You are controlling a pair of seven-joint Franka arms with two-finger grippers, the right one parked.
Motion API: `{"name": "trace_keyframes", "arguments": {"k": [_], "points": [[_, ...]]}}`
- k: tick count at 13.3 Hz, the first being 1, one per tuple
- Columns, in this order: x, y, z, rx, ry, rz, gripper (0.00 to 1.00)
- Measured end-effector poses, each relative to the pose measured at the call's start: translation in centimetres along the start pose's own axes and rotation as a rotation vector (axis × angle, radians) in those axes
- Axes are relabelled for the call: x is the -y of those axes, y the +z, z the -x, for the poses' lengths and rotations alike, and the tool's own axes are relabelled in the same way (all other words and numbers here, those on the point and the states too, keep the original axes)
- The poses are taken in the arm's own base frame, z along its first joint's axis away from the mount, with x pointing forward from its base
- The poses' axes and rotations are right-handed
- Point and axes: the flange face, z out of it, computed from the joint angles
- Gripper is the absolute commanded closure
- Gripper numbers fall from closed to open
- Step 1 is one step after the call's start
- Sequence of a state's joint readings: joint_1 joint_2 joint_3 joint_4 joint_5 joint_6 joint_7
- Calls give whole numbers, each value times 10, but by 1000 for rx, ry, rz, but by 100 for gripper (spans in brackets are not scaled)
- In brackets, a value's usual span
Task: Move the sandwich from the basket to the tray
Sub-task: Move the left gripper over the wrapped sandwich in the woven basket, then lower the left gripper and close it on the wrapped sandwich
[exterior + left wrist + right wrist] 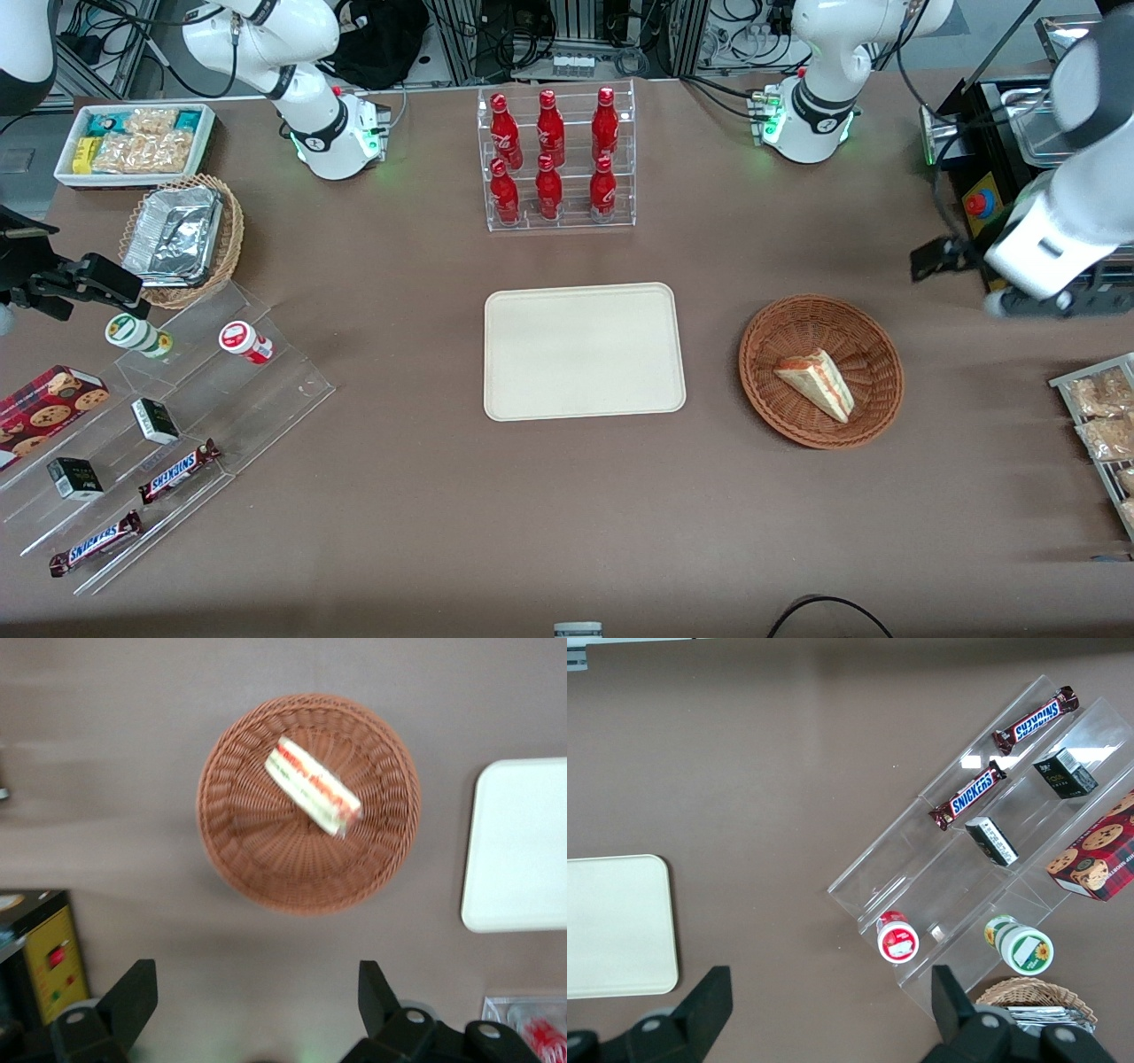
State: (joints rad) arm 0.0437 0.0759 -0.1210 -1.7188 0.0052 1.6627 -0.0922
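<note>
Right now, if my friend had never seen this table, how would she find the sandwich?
Start at the big cream tray mid-table, then look toward the working arm's end for the round reddish-brown basket. The sandwich lies inside it, a pale wedge with orange-red stripes, the only food there. The gripper hangs open above the table beside the basket.

Tray (616, 926) beside snack shelf (992, 842)

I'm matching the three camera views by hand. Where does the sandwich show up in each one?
Front view: the sandwich lies in the basket, beside the tray.
Left wrist view: the sandwich in the basket; the open gripper hangs above the table.
Right wrist view: not in it.
Shared landmark: the tray.
</note>
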Motion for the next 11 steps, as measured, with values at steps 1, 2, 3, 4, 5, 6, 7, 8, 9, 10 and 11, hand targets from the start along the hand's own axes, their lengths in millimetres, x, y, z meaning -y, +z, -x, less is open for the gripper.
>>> {"name": "trace_keyframes", "arguments": {"k": [1, 2, 3, 4, 5, 6, 7, 8, 9, 10, 11], "points": [[-7, 24, -10, -19, -31, 4, 0], [-16, 48, -17, -43, -73, 10, 0], [-24, 71, -19, -64, -123, 16, 0], [-30, 91, -19, -87, -171, 24, 0], [-34, 108, -17, -111, -227, 33, 0], [-38, 124, -15, -131, -305, 45, 0], [-40, 139, -12, -145, -377, 56, 0], [-41, 154, -9, -153, -418, 64, 0], [-41, 168, -5, -159, -452, 70, 0], [-41, 181, -3, -165, -496, 79, 0], [-41, 192, -2, -169, -553, 89, 0]]}}
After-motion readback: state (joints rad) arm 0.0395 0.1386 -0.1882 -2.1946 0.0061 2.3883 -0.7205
